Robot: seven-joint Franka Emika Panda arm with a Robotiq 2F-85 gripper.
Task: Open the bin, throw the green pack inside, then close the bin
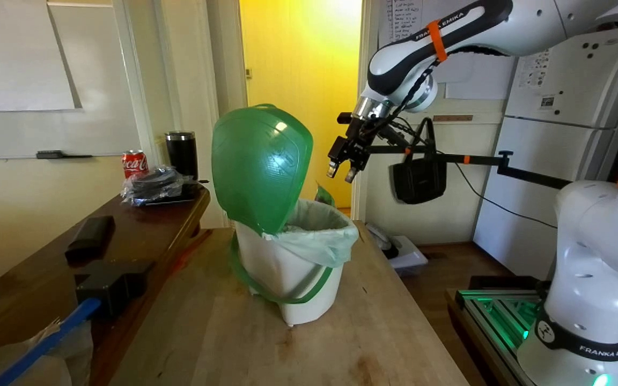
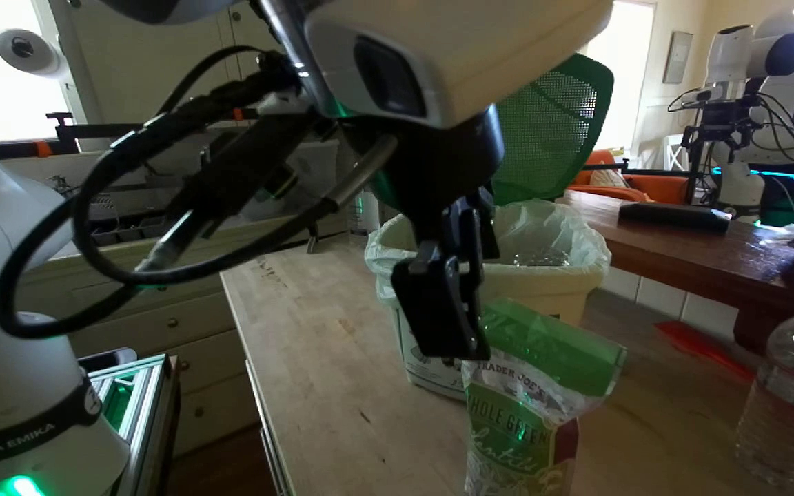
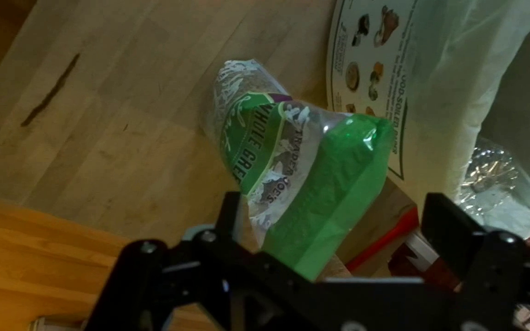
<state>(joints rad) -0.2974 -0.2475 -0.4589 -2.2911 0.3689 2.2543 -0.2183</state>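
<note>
Wooden worktop [image 1: 223, 343] bears the white bin [image 1: 282, 269], its green lid [image 1: 263, 166] raised, presumably to admit the Trader Joe's green lentil pack [image 3: 299, 172], standing upright just beside the bin. Gripper [image 1: 341, 172]: jaws wide, empty, above the pack. Bin wall could crowd the descent; plastic water bottle [image 2: 790, 406] stands near.

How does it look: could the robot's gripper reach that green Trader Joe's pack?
Probably yes: the gripper is open, and the wrist view shows nothing between it and the Trader Joe's pack, though the green-lidded bin close beside may leave little room.
</note>
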